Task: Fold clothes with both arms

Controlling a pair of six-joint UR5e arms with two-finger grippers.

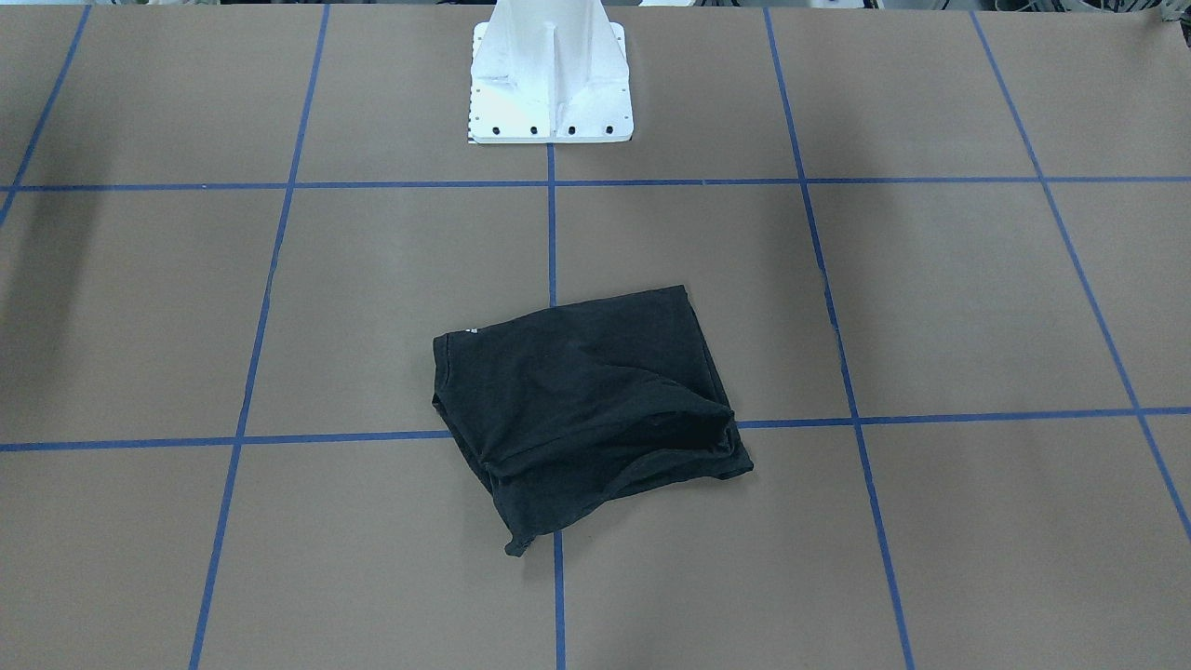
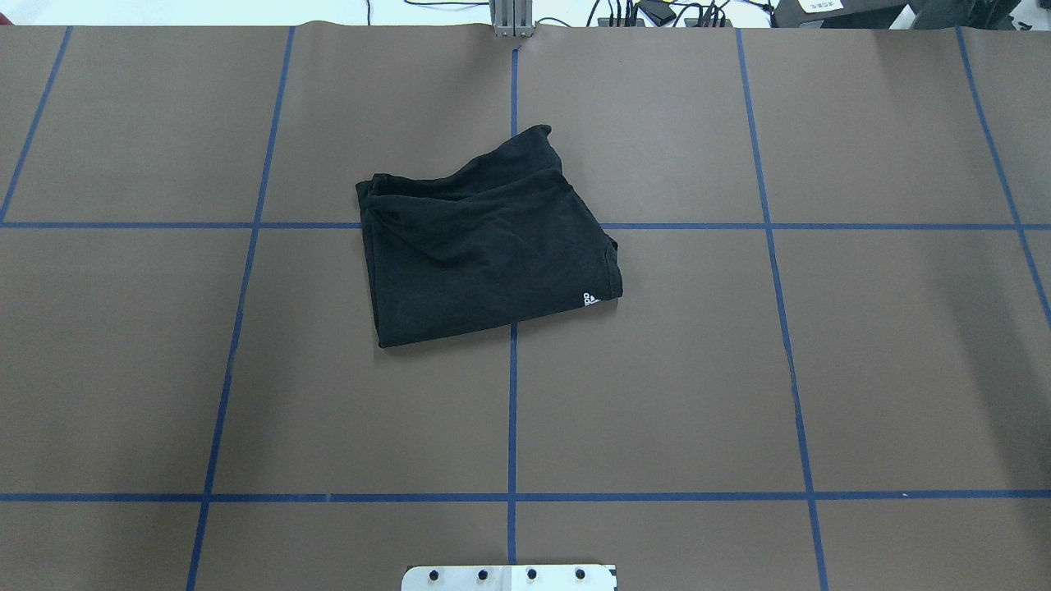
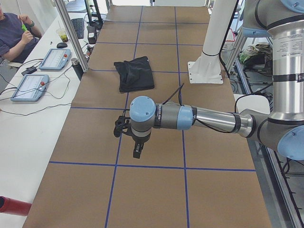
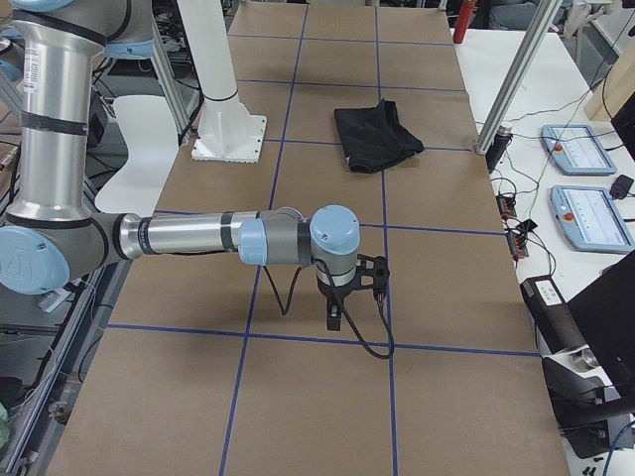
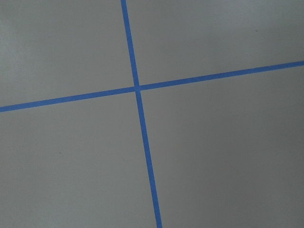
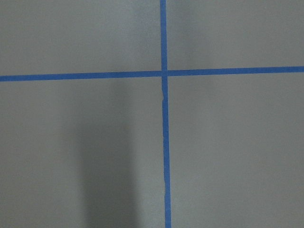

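Left arm (image 3: 209,118): seen only in the exterior left view, stretched high over a bare part of the counter (image 2: 739,369), well apart from the garment.
Left pincer (image 3: 136,151): points down above the counter; whether released or clenched cannot be told. It carries nothing visible, and its wrist view shows only brown surface and a crossing of blue tape lines (image 5: 137,88).
T-shirt (image 2: 484,246): lies near the counter's centre, ahead of the white pedestal base (image 1: 551,84), across a tape crossing. It is gathered into a compact, roughly rectangular stack of several layers. A small white mark (image 2: 589,298) shows at its near right corner.
Right arm (image 4: 189,238): seen only in the exterior right view, likewise high over bare counter, well apart from the T-shirt.
Right pincer (image 4: 334,317): points down; released or clenched cannot be told, nothing visible in it.
Progress: judged essentially finished, since the shirt is a small bundle and neither arm is near it. The far edges are staggered and one corner pokes out, so at most a tidying pass is left.
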